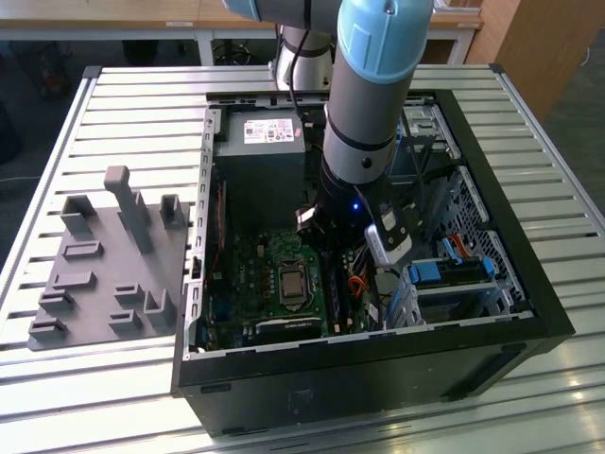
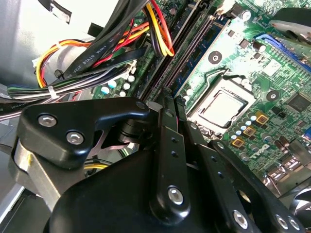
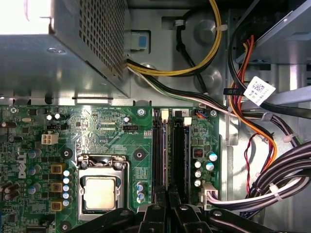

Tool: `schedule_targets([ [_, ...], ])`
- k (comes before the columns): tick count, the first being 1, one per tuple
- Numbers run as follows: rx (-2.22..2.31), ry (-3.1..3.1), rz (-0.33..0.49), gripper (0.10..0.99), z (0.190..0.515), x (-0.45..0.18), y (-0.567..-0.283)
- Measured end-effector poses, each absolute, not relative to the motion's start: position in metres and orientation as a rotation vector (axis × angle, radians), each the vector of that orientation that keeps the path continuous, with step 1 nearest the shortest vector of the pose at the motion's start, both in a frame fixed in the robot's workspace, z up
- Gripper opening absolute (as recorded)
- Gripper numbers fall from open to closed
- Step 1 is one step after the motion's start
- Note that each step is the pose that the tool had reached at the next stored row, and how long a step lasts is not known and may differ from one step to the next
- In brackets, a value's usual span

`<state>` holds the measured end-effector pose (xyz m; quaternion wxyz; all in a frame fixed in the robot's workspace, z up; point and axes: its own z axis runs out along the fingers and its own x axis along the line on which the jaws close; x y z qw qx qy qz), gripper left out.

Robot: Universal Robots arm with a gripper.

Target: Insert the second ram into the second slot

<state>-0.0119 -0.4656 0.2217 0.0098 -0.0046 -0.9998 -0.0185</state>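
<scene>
My arm point(image 1: 364, 123) reaches down into the open computer case point(image 1: 529, 312), over the memory slots beside the processor socket point(image 3: 99, 191). In both wrist views my gripper point(image 2: 168, 97) point(image 3: 168, 196) has its fingers drawn together over the middle of the two slots. The second ram point(image 2: 203, 46) shows as a thin blue strip running away from the fingertips along one slot, edge-on point(image 3: 178, 155) in the first wrist view. How deep it sits is hidden. The neighbouring black slot point(image 2: 191, 44) point(image 3: 158, 155) lies right beside it.
Bundles of coloured and black cables point(image 2: 97, 58) point(image 3: 272, 170) hang close beside the slots. The power supply point(image 1: 260, 142) fills the case's far corner, and drive bays with blue tabs point(image 1: 449, 270) lie at the exterior view's right. A grey parts fixture point(image 1: 109, 265) lies on the slatted table.
</scene>
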Motion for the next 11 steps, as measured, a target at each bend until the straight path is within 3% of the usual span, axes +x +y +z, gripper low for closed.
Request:
schedule_targets([
  [11, -0.015, -3.119, -0.058, 0.137, 0.219, -0.0122, -0.4664],
])
